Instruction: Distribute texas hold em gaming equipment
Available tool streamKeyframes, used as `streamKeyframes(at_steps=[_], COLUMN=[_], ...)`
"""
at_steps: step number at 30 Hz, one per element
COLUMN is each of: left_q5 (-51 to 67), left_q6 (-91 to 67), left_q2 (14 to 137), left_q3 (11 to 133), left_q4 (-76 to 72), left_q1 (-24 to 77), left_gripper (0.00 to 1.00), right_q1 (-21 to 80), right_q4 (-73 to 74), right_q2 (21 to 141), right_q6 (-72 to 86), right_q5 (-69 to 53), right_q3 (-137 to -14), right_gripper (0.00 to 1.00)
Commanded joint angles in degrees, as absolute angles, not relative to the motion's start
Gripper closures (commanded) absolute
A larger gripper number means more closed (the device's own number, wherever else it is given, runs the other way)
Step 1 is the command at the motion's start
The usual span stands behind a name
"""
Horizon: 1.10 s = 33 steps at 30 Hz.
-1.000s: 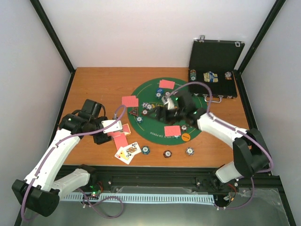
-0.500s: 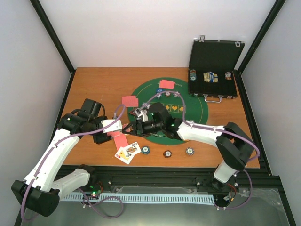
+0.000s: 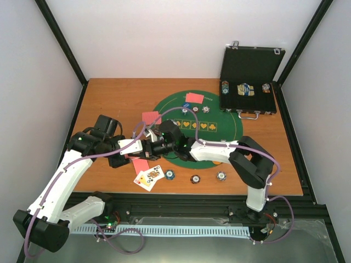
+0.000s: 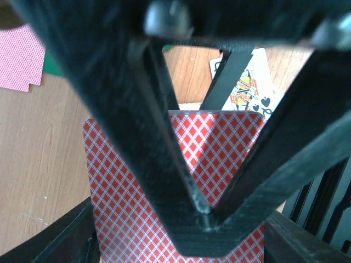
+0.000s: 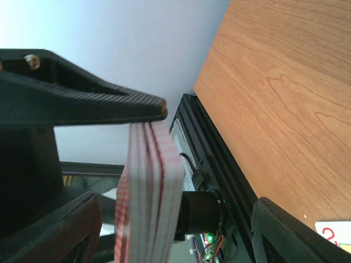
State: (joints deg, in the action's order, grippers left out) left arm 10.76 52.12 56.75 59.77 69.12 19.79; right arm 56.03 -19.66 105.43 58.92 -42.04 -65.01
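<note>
Reach: your right gripper point(image 3: 152, 147) swung left to the red-checked deck point(image 4: 126, 192), jaws apart; your left gripper point(image 4: 204, 216) stayed clamped on it.

Identified as a robotics lab test cell: enclosed by white panels point(image 3: 164, 38) in black framing point(image 3: 61, 41), with a wooden tabletop point(image 3: 109, 98) and a slotted black rail point(image 3: 181, 211) along the bottom of the frame.

Left wrist: directly above the red-backed deck point(image 4: 126, 219), very close, looking down past its pincer point(image 4: 203, 219).
Right wrist: beside the deck, close, seeing it edge-on.
Top external: high behind the arm bases, far from the deck, facing down on the whole counter point(image 3: 109, 104).
Shared: deck, counter.
</note>
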Motion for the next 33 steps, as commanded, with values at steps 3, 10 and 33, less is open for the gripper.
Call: streamKeyframes(at_steps=[3,10,33], left_q5=[11.83,11.86,11.64], left_q6=[52.11,52.05,52.83], left_q2=[55.70,55.52,55.33], left_q3=[62.43,62.93,62.60], left_q4=[70.23,70.31,69.70], left_q1=[19.78,19.78,19.77], left_gripper=[0.72,0.72,0.72], right_q1=[56.91,55.85,51.06], right_q4=[-22.07,-19.13,-15.93], right_q2=[109.54,110.01,104.11], right_q6=[60.54,59.81,57.25], right_q5=[-44.19,-45.09,-46.14], right_q3=[-69.05,-67.88,-60.67], right_gripper=[0.27,0.29,0.46])
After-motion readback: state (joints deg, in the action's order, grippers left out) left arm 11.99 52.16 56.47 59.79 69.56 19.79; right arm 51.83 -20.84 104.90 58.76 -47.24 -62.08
